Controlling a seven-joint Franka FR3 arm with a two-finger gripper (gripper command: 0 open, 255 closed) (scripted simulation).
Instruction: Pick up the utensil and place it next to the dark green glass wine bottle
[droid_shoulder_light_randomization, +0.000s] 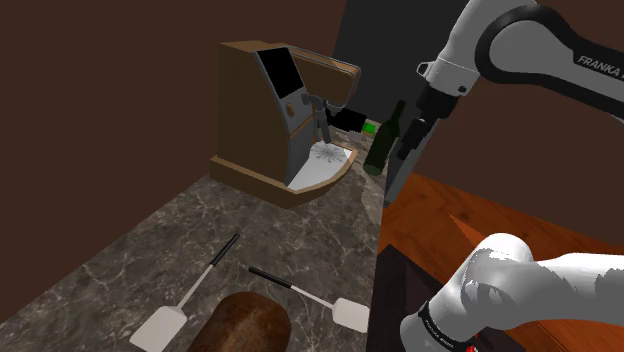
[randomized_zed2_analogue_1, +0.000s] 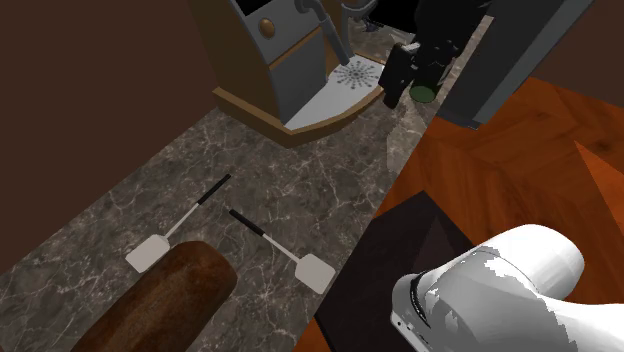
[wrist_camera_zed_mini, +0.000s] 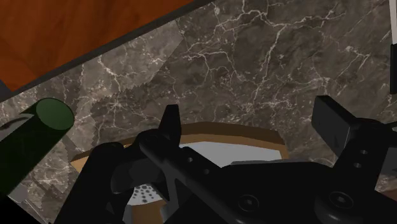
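Two spatulas with black handles and pale blades lie on the dark marble counter (droid_shoulder_light_randomization: 150, 250). One spatula (droid_shoulder_light_randomization: 190, 295) (randomized_zed2_analogue_1: 176, 226) is nearer the wall. The other spatula (droid_shoulder_light_randomization: 305, 293) (randomized_zed2_analogue_1: 275, 248) is nearer the stand. The dark green bottle (droid_shoulder_light_randomization: 384, 142) (randomized_zed2_analogue_1: 423, 92) (wrist_camera_zed_mini: 38, 137) stands upright beside the coffee machine's drip tray. My gripper (droid_shoulder_light_randomization: 390, 190) (randomized_zed2_analogue_1: 393, 98) (wrist_camera_zed_mini: 250, 121) hangs open right next to the bottle and above the tray's edge, far from both spatulas. Nothing is between its fingers (wrist_camera_zed_mini: 169, 124).
A brown coffee machine (droid_shoulder_light_randomization: 275, 110) (randomized_zed2_analogue_1: 270, 60) with a pale drip tray (wrist_camera_zed_mini: 222, 147) stands at the back. A brown loaf (droid_shoulder_light_randomization: 240, 325) (randomized_zed2_analogue_1: 160, 300) lies close to the spatula blades. An orange wooden floor lies below the counter beside the stand.
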